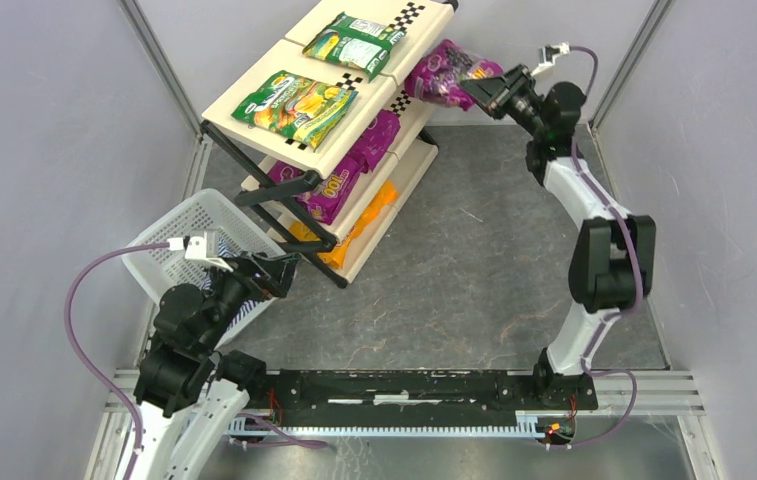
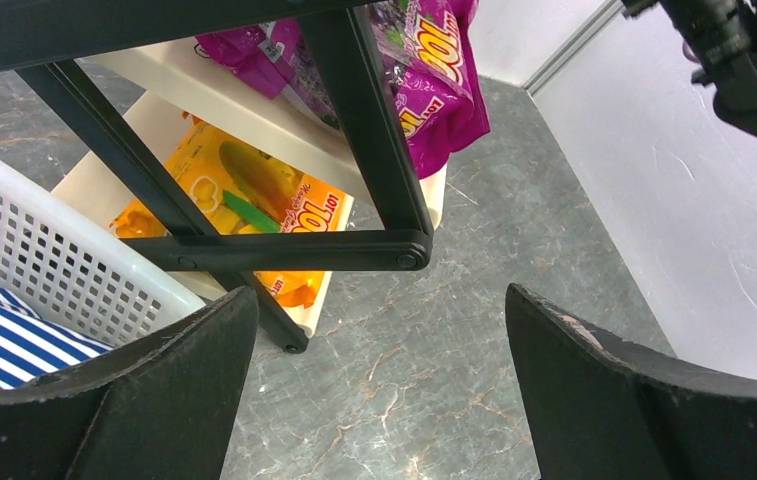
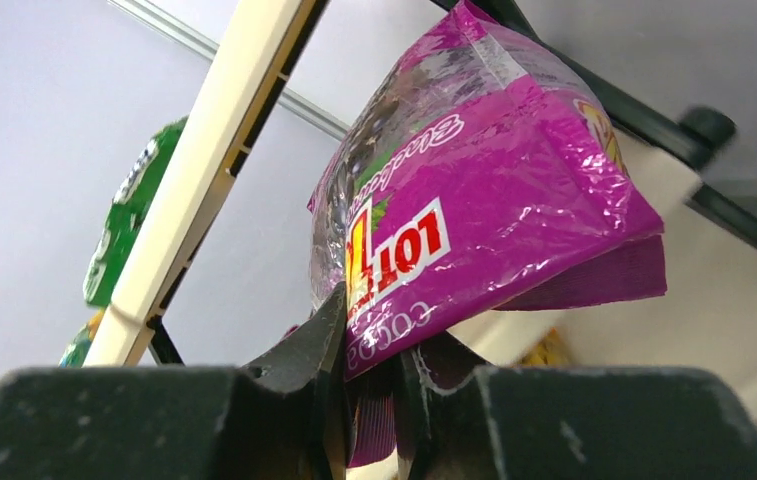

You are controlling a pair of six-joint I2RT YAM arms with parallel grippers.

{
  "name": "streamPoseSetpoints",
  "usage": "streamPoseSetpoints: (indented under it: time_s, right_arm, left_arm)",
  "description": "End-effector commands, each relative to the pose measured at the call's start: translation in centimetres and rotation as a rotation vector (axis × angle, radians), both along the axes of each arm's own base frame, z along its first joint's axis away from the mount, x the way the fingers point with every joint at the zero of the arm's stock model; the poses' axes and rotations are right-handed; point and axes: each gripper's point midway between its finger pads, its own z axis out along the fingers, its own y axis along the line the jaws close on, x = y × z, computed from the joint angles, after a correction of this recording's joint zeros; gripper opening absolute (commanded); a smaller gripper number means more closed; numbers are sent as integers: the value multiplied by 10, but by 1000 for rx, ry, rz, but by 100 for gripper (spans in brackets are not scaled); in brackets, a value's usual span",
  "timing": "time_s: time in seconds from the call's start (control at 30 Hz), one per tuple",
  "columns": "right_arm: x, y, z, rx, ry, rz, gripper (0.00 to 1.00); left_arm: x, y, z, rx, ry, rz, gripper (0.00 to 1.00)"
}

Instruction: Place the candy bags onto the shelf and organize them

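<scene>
right gripper point(image 1: 476, 90) pinches purple candy bag point(image 1: 438, 70) by the shelf point(image 1: 222, 103), far edge | left gripper point(image 1: 279, 272) wide open, beside white basket point(image 1: 169, 235), left edge

Lab test cell: plain grey wall panels point(image 1: 44, 150) on aluminium posts point(image 1: 159, 65), two arms point(image 1: 594, 250) bolted to rail point(image 1: 404, 390) at worktop's point(image 1: 474, 270) near edge.
</scene>
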Motion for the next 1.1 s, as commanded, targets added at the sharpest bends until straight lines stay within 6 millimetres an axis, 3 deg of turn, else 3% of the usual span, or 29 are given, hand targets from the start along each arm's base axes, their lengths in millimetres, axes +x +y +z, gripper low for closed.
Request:
streamPoseSetpoints:
  time_s: [0.0,0.2,0.53,0.9,1.07]
  right_arm:
    - [22,31,59,57,-170,22,21]
    - [54,68,59,82,-175,40,21]
    - [82,109,24,103,-133,43,22]
    - [84,123,-11,95,-83,78,22]
    - [76,136,-13,95,-81,101,23]
  left_arm:
    - [5,0,2,-12,15,12,98]
    - [10,4,-2,-5,35,45,98]
    - [13,5,-5,2,54,57,98]
    - [14,6,-6,4,61,65,98]
    - [15,5,-8,6,67,66,98]
